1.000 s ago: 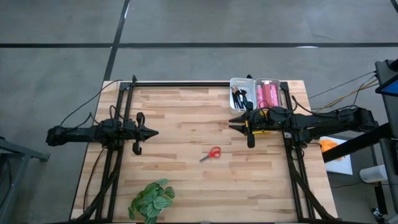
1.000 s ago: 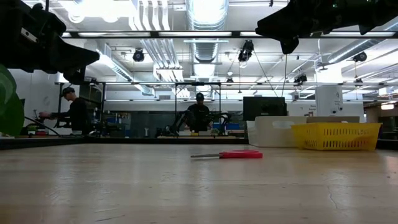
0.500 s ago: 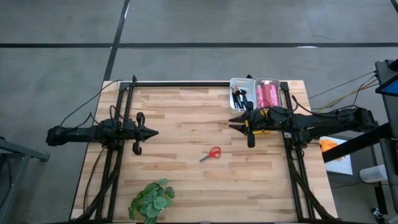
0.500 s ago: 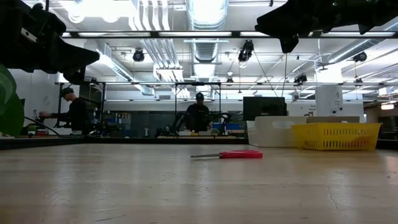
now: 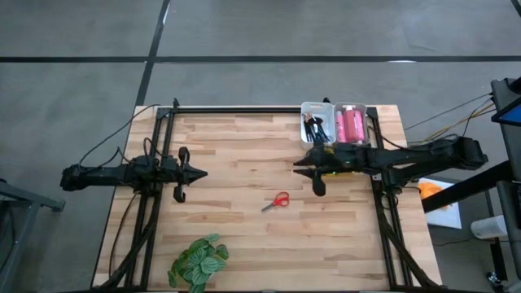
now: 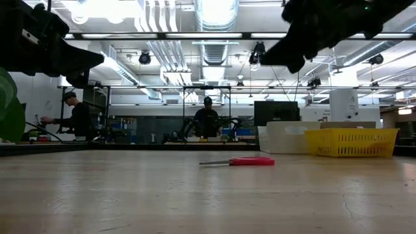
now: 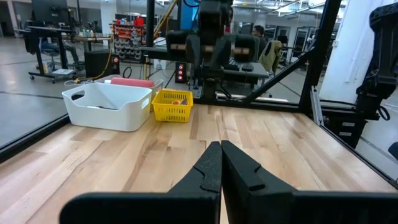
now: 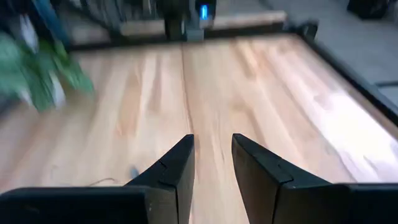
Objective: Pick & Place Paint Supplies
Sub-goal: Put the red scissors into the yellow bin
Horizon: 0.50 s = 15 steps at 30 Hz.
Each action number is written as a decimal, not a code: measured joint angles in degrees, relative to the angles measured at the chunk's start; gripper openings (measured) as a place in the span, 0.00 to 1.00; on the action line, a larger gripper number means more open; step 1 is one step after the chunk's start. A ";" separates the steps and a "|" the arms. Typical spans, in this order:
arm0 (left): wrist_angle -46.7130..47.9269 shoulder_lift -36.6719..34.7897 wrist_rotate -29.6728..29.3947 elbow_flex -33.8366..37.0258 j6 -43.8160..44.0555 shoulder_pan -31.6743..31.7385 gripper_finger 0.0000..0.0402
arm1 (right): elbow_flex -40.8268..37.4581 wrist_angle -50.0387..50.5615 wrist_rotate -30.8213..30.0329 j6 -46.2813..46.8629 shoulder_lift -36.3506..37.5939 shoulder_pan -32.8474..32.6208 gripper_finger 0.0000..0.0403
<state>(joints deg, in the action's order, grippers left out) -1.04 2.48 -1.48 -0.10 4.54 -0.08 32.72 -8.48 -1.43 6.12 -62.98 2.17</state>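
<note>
Hovering above the wooden table (image 5: 244, 155), the right gripper (image 5: 296, 163) is reaching out from the right side with its fingers (image 8: 177, 165) standing partly apart and nothing between them. A pair of red-handled scissors (image 5: 278, 200) is lying flat on the table near the middle, a little to the left of that gripper's tip and nearer the front edge, well apart from it and untouched. Behind the right arm, at the far edge, two white bins are sitting side by side: the left bin (image 5: 317, 108) is holding dark brushes (image 5: 313, 128) and the right bin (image 5: 365, 110) is holding pink tubes (image 5: 350, 124).

The left gripper (image 5: 201, 172) is waiting over the left part of the table, its fingers (image 7: 211, 169) pressed together and holding nothing. A green leafy plant (image 5: 199, 260) is sitting at the near left.

From table height, the low view is showing the scissors (image 6: 238, 161) resting clear on the surface with the right gripper (image 6: 268, 60) hanging high above them, a gap the high view is not revealing. It is also showing a yellow basket (image 6: 351, 142) at the right and people (image 6: 208, 121) in the room beyond. The right wrist view is taking in bare table and the blurred plant (image 8: 38, 73) but not the scissors. The left wrist view is looking across to the white bin (image 7: 108, 106) and a yellow basket (image 7: 172, 105).
</note>
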 joint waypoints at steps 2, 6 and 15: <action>0.00 0.02 0.00 0.00 0.00 0.00 0.01 | 2.13 3.72 0.00 -2.45 -3.50 -0.02 0.26; 0.00 0.02 0.00 0.00 0.00 0.00 0.01 | 5.67 8.40 0.03 -5.98 -11.44 -0.02 0.26; 0.00 0.00 0.00 0.00 0.00 0.00 0.01 | 13.01 11.96 1.17 -7.64 -26.96 -0.13 0.26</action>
<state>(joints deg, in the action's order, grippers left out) -1.04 2.49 -1.48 -0.10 4.54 -0.08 45.74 3.47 -0.26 -1.52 -89.94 2.04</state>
